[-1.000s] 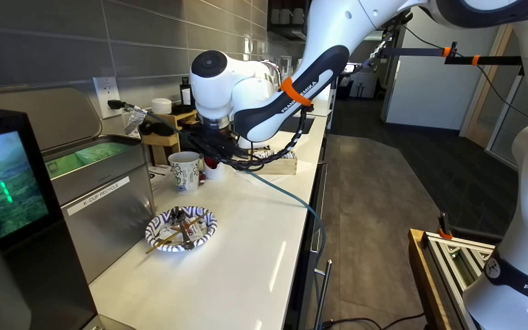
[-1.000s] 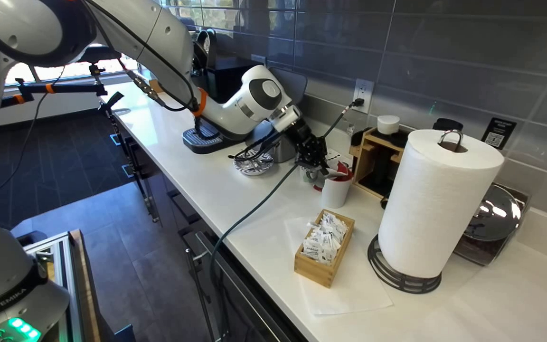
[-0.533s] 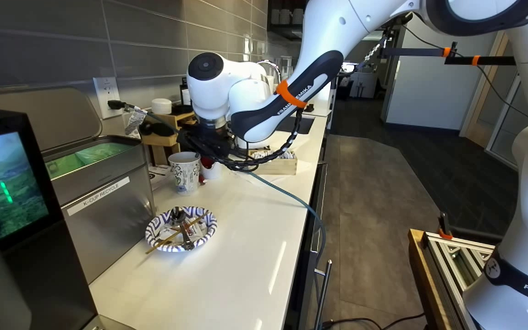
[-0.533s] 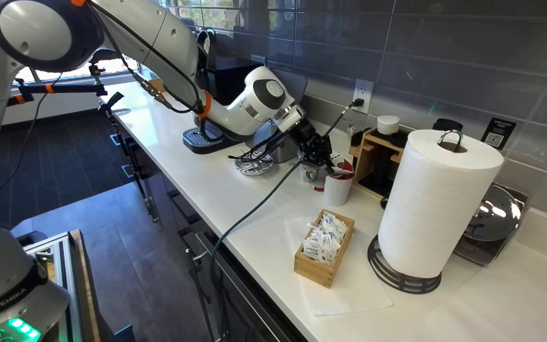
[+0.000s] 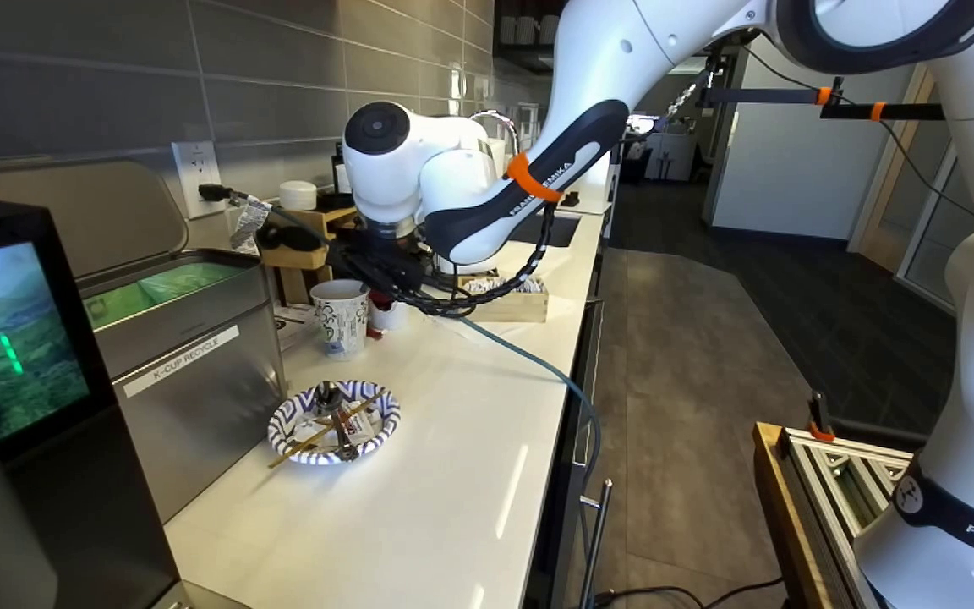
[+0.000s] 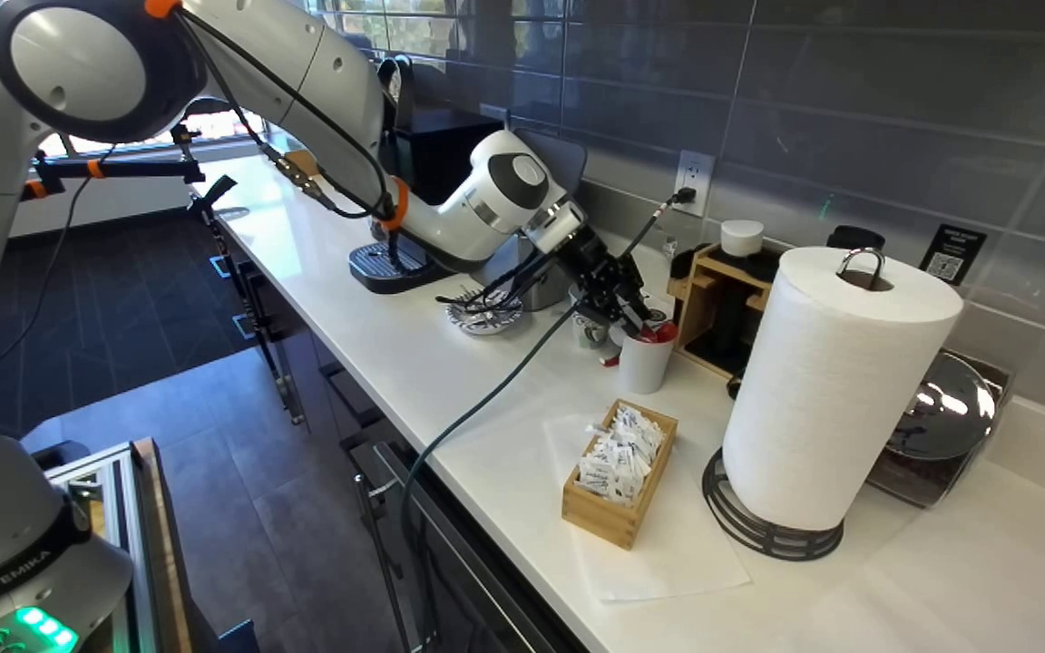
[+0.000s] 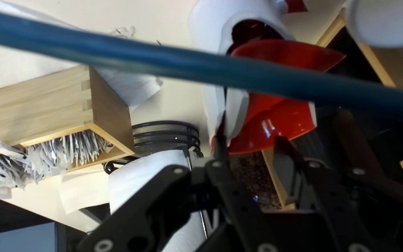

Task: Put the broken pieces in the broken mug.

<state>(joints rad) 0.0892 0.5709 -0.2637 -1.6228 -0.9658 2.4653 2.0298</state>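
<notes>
The broken mug [image 6: 642,367] stands upright on the counter, white outside and red inside; it also shows in an exterior view [image 5: 387,317] and in the wrist view [image 7: 205,24]. Broken pieces, red with white edges, rest in its mouth [image 6: 660,333]; in the wrist view one large curved piece [image 7: 275,120] sticks out of the rim. A small red bit [image 6: 610,361] lies beside the mug. My gripper [image 7: 250,141] is open at the mug's mouth, its jaws apart with nothing held between them. One fingertip is close to the pieces; I cannot tell whether it touches.
A blue cable [image 7: 187,68] crosses before the wrist camera. A paper cup [image 5: 341,320] stands beside the mug. A wooden packet box [image 6: 604,521], a paper towel roll [image 6: 835,390], a wooden stand [image 6: 704,349] and a patterned bowl [image 5: 280,420] are around.
The gripper has moved slightly toward the mug. The piece it had over the mug is let go and sits lower in the mouth. The mug has shifted slightly.
</notes>
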